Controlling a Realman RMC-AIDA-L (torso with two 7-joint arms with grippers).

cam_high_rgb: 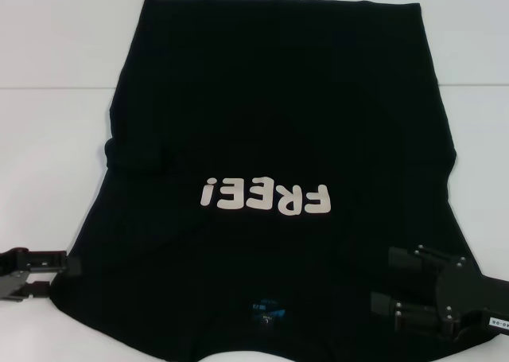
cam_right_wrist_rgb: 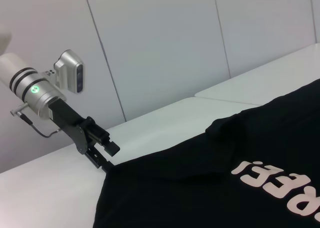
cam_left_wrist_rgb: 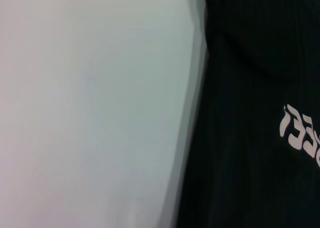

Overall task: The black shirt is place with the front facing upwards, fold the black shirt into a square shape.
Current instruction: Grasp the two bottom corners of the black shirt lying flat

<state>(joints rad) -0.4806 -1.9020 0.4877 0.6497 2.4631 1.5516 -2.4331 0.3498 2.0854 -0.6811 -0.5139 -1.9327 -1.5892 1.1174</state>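
The white bench (cam_high_rgb: pixel 48 123) carries the black shirt (cam_high_rgb: pixel 278 115), spread print-up, collar nearest the robot, its long axis running away from it. The right claw (cam_high_rgb: pixel 395 286) hovers over the near right shoulder, fingers apart, holding nothing. The left claw (cam_high_rgb: pixel 70 266) meets the near left edge; its grip I cannot tell.

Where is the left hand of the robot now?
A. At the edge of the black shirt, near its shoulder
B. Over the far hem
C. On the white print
A: the left hand sits at the side edge of the black shirt, by the near corner.
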